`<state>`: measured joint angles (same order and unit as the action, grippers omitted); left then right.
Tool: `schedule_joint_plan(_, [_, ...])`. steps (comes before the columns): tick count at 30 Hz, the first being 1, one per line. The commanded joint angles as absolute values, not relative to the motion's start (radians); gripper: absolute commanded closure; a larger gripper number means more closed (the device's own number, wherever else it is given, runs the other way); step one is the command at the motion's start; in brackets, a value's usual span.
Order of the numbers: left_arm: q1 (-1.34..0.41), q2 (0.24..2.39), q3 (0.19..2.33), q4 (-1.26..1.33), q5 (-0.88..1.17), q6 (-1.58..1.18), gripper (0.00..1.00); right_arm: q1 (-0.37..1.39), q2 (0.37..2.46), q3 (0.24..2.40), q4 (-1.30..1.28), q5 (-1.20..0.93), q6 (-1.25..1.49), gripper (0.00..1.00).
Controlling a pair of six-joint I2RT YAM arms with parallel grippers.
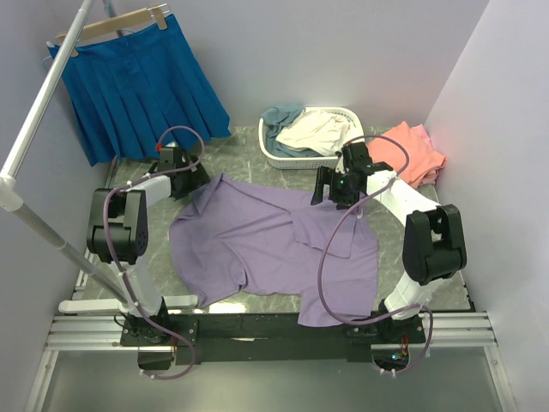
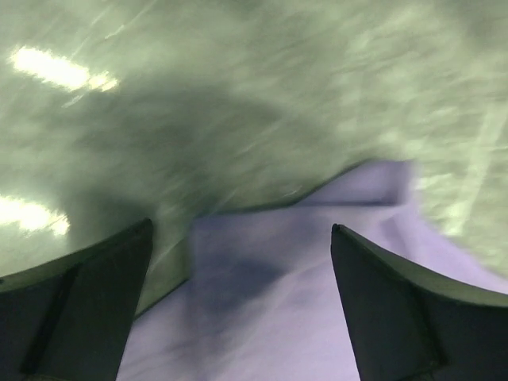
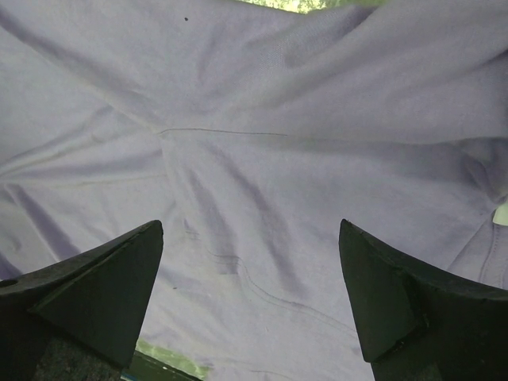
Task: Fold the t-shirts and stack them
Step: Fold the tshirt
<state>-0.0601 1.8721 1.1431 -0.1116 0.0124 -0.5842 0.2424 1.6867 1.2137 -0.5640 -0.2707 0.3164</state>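
Observation:
A large lavender-purple t-shirt lies spread and rumpled on the green marbled table. My left gripper is open above the shirt's far left corner; the left wrist view, blurred, shows that corner between the open fingers. My right gripper is open and empty over the shirt's far right part, whose cloth fills the right wrist view. Coral-pink t-shirts lie piled at the far right. Cream-white and grey-blue tees sit in the basket.
A white lattice basket stands at the back centre. A bright blue pleated skirt hangs on a wooden hanger at the back left. A slanted metal rail runs along the left. Walls enclose the table.

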Motion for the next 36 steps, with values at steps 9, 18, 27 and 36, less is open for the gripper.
schedule_joint_plan(9, [-0.049,1.954,1.095,0.057,0.212,-0.601,0.5,0.241,1.671,1.235,-0.581,-0.247,0.291,0.05])
schedule_joint_plan(18, [-0.049,1.847,1.152,-0.044,0.143,-0.574,0.99,0.241,1.621,1.181,-0.58,-0.212,0.311,0.07])
schedule_joint_plan(27, [-0.052,1.617,1.198,-0.233,0.08,-0.56,0.99,0.242,1.634,1.057,-0.531,-0.249,0.386,0.11])
schedule_joint_plan(36, [-0.074,1.502,1.112,-0.419,0.005,-0.537,0.98,0.235,1.67,1.032,-0.532,-0.145,0.46,0.17])
